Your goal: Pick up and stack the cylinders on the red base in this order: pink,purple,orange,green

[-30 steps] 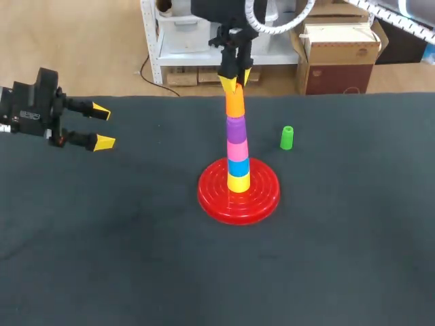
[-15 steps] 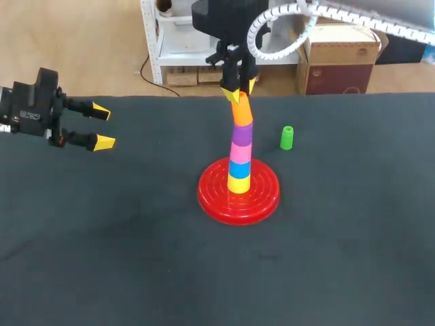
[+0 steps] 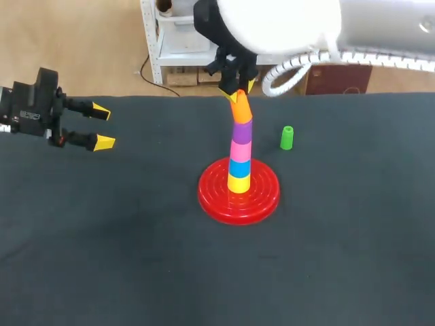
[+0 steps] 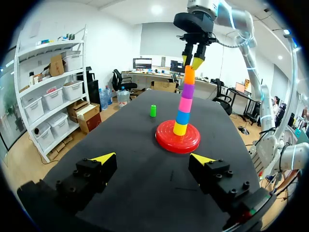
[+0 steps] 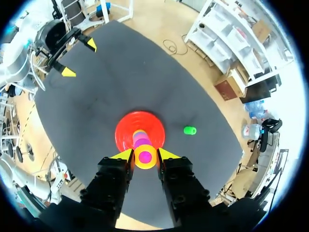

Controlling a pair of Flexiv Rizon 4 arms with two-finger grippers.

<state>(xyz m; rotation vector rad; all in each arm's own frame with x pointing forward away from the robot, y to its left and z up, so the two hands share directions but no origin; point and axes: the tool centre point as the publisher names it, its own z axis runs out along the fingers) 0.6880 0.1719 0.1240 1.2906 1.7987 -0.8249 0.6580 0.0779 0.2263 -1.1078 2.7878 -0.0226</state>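
Our right tool (image 3: 238, 90) is closed on the orange cylinder (image 3: 241, 111), with one yellow tip pressed to each side of its upper end. From the right wrist view the two tips flank the cylinder's round top, and the red base (image 3: 212, 198) lies directly beneath. The orange cylinder is the topmost piece of a column standing at the middle of the red base. Below it come the purple cylinder (image 3: 242, 130), the pink cylinder (image 3: 240, 149), a blue cylinder (image 3: 238, 167) and, at the foot, a yellow cylinder (image 3: 238, 183). In the head view the column leans a little near its top.

The green cylinder (image 3: 287, 137) stands upright on the dark desk (image 3: 136, 258), apart from the base, on our right side of it and a little farther back.

Our left tool (image 3: 102, 125) hangs over the left part of the desk, well apart from the base. Its fingers are spread wide and hold nothing.
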